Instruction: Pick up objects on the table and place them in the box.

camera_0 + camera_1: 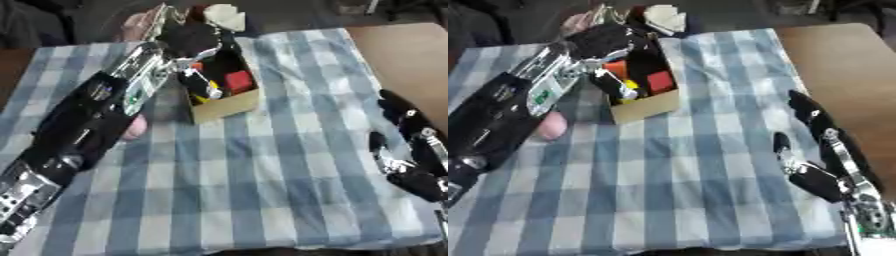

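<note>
My left hand (601,40) is over the box (645,107), fingers curled, possibly on something; can't tell. A pink object (136,127) lies on the worktop (262,190) beside my left forearm, nearer that arm. Right hand (811,150) idles open, well apart.

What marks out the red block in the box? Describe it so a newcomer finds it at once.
Start at the blue and white checked tablecloth and go to the small open cardboard box near its far edge, under the robot's left hand. The red cube-shaped block sits toward the box's right wall. It is the only red piece there, beside yellow and orange ones.
</note>
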### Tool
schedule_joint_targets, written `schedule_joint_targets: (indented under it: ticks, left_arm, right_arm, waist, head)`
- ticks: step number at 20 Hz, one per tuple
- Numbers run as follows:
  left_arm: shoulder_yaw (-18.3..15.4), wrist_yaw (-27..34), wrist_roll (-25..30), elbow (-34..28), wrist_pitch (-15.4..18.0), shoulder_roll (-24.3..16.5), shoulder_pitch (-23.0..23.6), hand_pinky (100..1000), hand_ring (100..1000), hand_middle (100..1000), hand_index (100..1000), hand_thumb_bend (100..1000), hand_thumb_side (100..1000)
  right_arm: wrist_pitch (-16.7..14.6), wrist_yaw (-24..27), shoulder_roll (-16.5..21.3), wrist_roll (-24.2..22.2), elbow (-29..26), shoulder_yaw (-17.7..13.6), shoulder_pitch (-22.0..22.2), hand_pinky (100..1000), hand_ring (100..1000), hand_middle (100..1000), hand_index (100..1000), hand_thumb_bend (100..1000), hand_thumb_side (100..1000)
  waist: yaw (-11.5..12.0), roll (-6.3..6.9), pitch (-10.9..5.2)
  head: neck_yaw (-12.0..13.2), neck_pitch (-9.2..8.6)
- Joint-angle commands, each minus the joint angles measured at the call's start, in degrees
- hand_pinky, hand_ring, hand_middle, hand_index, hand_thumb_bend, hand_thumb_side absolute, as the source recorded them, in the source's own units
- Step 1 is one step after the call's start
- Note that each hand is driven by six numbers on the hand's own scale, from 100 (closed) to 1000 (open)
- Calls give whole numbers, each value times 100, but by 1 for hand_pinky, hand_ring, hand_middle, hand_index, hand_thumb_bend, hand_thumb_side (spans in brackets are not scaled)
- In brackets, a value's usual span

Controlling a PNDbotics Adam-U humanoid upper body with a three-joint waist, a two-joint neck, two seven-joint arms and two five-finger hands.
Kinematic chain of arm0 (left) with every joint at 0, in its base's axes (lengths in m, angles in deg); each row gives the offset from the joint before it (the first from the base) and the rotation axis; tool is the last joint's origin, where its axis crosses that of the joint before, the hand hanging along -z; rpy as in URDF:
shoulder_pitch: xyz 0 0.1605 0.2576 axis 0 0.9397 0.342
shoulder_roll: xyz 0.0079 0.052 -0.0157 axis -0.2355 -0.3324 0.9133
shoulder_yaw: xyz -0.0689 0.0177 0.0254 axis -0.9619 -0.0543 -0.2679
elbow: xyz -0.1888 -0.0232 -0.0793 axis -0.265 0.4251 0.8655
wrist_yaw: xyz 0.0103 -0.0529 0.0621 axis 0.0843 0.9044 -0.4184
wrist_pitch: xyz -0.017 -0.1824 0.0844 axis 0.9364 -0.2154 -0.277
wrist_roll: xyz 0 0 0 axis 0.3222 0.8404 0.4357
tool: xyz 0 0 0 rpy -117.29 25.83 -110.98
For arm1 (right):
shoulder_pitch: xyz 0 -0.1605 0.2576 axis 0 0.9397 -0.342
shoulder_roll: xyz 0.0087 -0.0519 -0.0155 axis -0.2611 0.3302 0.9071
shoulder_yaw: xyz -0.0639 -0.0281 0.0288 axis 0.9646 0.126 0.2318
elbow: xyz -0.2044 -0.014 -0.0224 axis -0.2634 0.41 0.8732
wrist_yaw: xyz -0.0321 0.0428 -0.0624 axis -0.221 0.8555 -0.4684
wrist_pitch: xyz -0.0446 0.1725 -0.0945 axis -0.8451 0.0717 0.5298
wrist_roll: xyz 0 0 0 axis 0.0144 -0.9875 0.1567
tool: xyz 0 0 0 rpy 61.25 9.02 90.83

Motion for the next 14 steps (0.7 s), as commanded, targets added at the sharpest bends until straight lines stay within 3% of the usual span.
schedule_joint_targets:
  ticks: [1,6,7,8,14]
  left_arm:
    - [-49,366,472,-796,2,-712,123,764,685,673,806,448,264]
    - [-224,693,1402,-1406,-238,-1475,844,747,662,655,794,459,281]
    - [-263,699,1538,-1411,-295,-1547,975,744,655,645,789,559,148]
    - [-300,691,1646,-1384,-352,-1590,1090,740,649,643,787,464,292]
    - [-437,444,1803,-802,-591,-1505,1311,727,636,633,779,471,289]
  right_arm:
    - [20,-5,26,30,-70,-63,-40,1000,1000,1000,1000,100,425]
    - [43,-30,54,46,-79,-95,-14,1000,1000,1000,1000,100,424]
    - [48,-33,58,52,-79,-102,-9,1000,1000,1000,1000,100,423]
    - [50,-35,61,56,-81,-106,-7,1000,1000,1000,1000,100,424]
    - [46,-34,57,60,-80,-110,-13,1000,1000,1000,1000,100,424]
  waist:
    - [41,-18,-60]
    - [135,13,-87]
    - [152,14,-89]
    - [169,16,-87]
    - [210,-18,-80]
  head:
    - [-84,-16]
    - [-177,-16]
    - [-189,-16]
    - [-201,-16]
    - [-232,-16]
